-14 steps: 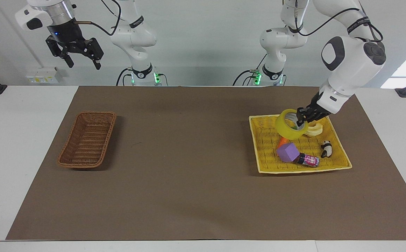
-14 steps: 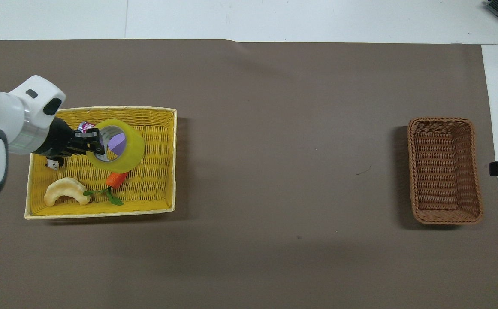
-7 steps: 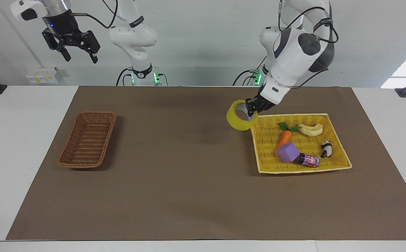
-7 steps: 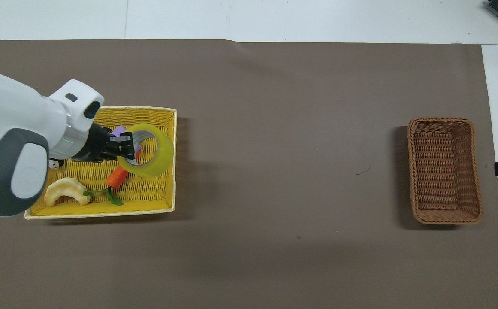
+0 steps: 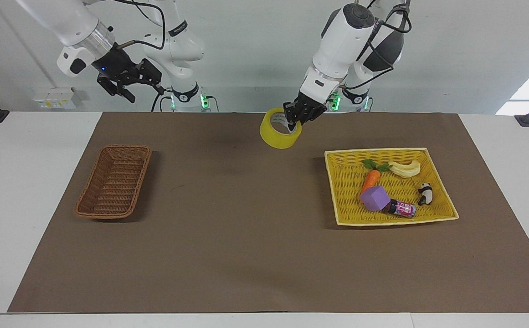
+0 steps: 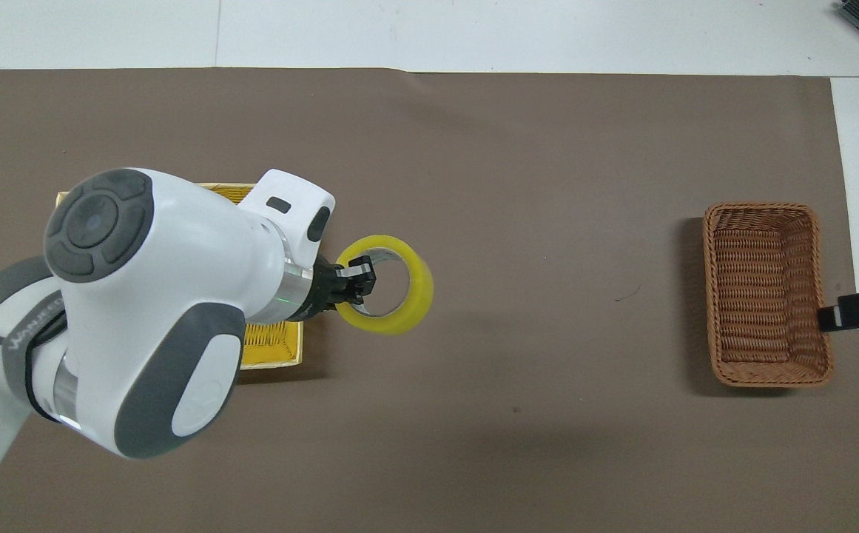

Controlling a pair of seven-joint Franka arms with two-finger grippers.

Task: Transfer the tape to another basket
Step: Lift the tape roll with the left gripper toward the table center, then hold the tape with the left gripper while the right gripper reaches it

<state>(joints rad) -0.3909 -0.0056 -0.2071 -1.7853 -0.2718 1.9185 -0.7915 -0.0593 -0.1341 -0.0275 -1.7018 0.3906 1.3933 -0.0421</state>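
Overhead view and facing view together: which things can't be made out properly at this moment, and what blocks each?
- Yellow tray, overhead view: the left arm covers most of it and all its contents.
- Right gripper: overhead view cuts it off at the edge beside the basket.
- Small can in the tray, facing view: label too small to read.
- Left gripper on the tape: inner finger hidden by the roll in the facing view.

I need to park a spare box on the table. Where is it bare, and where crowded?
Bare: the brown mat between the wicker basket and the yellow tray. The wicker basket is empty. Crowded: the yellow tray, holding toys.
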